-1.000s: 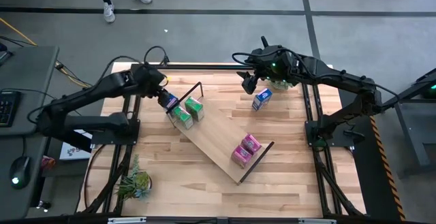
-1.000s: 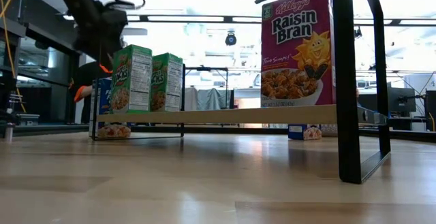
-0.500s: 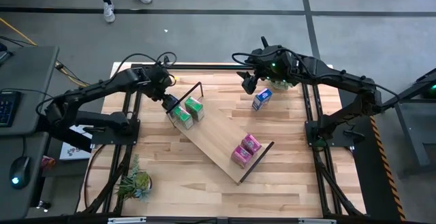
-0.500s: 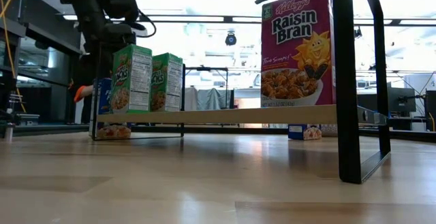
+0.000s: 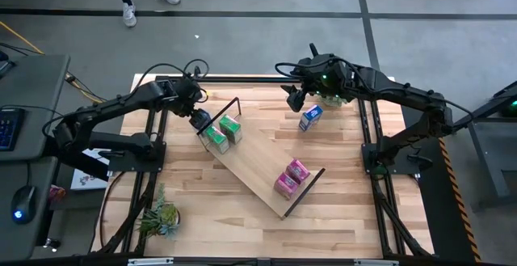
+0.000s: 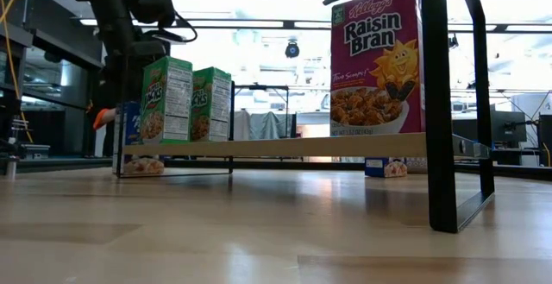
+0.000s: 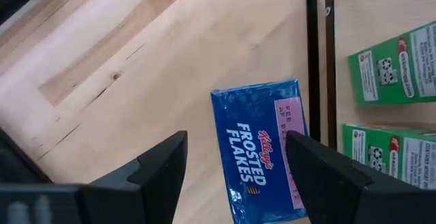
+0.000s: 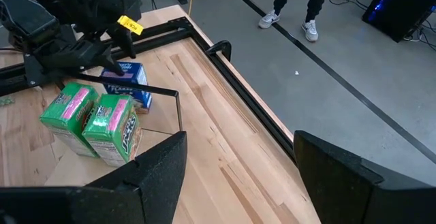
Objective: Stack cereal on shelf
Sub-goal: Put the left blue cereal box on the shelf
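The shelf (image 5: 257,167) lies slantwise on the table, with two green cereal boxes (image 5: 223,133) upright at its far left end and two pink ones (image 5: 291,178) at its near right end. A blue cereal box (image 7: 262,149) stands on the table just outside the shelf's dark rod frame (image 7: 317,60). My left gripper (image 7: 236,137) hangs open above it, pointing steeply down, one finger over each side, apart from it. A second blue box (image 5: 310,117) stands on the table at the far right. My right gripper (image 5: 296,98) waits open and raised beside that box.
A potted plant (image 5: 160,216) sits at the table's near left corner. Bare tabletop lies near the front edge and between the shelf and the right arm. A person's legs (image 8: 300,6) show on the floor beyond the far edge.
My left gripper has come down a little toward the blue box beside the shelf's left end and has tipped steeper, still open. The boxes and the shelf have stayed where they were.
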`<state>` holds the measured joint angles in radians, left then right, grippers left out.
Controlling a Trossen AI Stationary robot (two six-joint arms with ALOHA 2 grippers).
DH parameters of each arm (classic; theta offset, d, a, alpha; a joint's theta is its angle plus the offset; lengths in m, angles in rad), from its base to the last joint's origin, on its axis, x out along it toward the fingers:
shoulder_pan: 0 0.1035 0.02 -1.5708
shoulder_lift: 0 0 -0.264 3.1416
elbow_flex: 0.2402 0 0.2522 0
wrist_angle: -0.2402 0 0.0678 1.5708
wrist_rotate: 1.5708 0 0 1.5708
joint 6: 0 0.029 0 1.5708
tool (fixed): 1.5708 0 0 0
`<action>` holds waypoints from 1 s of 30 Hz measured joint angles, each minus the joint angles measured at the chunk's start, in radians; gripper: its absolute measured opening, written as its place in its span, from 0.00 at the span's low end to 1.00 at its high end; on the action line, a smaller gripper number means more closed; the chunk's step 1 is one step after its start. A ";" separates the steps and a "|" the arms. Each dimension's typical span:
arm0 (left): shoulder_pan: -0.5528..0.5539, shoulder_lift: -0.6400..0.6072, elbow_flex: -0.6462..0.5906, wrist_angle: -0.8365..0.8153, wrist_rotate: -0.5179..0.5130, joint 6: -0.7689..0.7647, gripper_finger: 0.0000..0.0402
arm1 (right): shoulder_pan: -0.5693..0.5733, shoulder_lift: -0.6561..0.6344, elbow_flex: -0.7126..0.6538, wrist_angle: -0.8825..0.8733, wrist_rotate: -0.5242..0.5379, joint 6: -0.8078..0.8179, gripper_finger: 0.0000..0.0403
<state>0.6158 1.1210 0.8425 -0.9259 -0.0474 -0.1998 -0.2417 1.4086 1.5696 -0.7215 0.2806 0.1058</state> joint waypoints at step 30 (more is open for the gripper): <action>0.033 -0.039 0.086 -0.089 -0.009 -0.034 0.59 | 0.000 0.000 0.000 0.001 0.000 0.002 0.65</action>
<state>0.6487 1.0817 0.9287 -1.0145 -0.0559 -0.2337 -0.2417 1.4086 1.5696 -0.7208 0.2802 0.1074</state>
